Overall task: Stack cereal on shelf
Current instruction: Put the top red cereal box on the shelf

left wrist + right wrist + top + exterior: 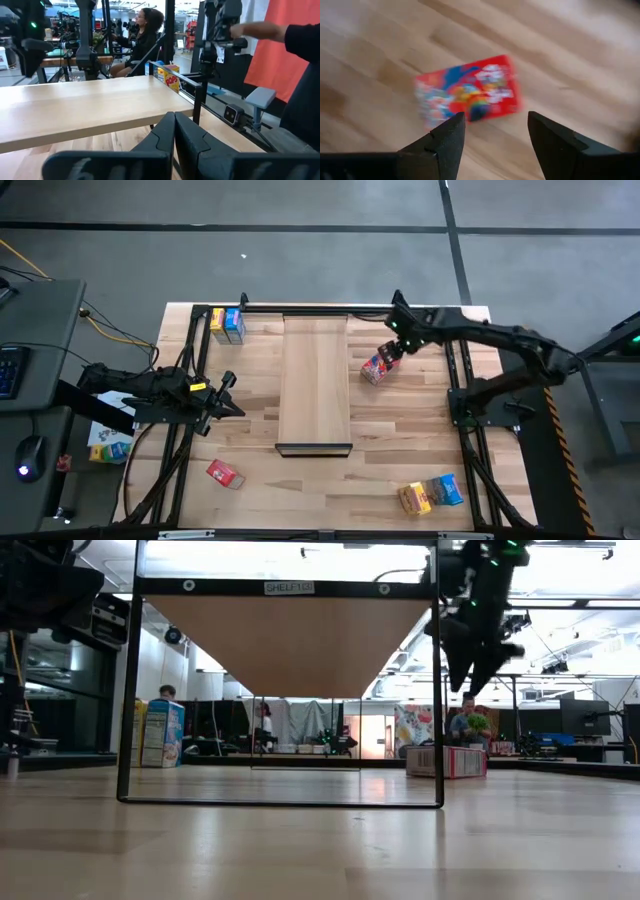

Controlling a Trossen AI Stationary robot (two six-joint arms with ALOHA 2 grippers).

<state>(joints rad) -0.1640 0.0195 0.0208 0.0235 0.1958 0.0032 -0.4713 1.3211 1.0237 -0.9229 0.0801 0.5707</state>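
The right gripper (494, 131) hangs with its fingers spread just above the red cereal box (467, 92), which lies flat on the table (400, 430) beside the shelf (315, 380), probably to grasp it, while the closed left gripper (228, 393) waits aside.

- Shelf (315, 370): pale board, dark lip at near end, bare.
- Red cereal box (377, 367) lying flat beside the shelf's right edge.
- Remaining boxes: yellow-blue pairs (228, 325) (432, 494), one red (223, 474), scattered on surface (400, 430).
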